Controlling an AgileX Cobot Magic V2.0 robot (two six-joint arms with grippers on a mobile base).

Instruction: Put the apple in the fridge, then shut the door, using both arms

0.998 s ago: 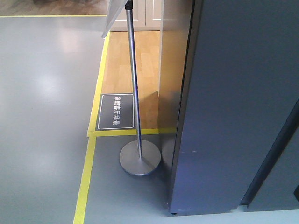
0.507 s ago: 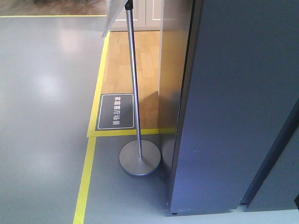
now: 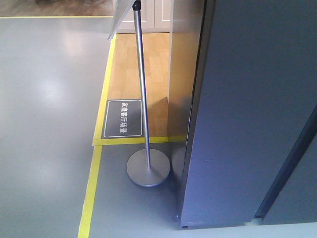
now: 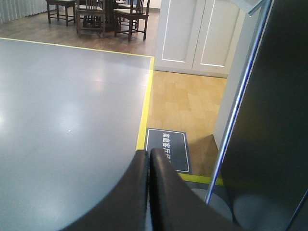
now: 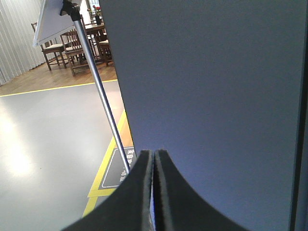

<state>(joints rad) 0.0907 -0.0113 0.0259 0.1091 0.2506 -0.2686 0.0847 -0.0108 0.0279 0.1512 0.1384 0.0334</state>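
Note:
The fridge [image 3: 247,124] fills the right of the front view as a tall dark grey outer face; its inside is out of view. A dark slanted seam parts it from another grey panel [image 3: 297,193] at the lower right, and I cannot tell which of the two is the door. The apple is out of view. My left gripper [image 4: 148,153] is shut with nothing between its black fingers, hanging over the grey floor left of the fridge [image 4: 274,120]. My right gripper [image 5: 154,153] is shut and empty too, close in front of the fridge's grey face [image 5: 207,86].
A sign stand with a thin metal pole [image 3: 142,89] and a round base [image 3: 148,168] stands just left of the fridge. Yellow floor tape [image 3: 91,188] and a dark floor plate [image 3: 123,119] edge a wooden floor. Chairs [image 4: 96,14] and white cabinets [image 4: 192,33] are far behind.
A small dark shape at the front view's lower right edge has slipped out of frame. Everything else looks the same.

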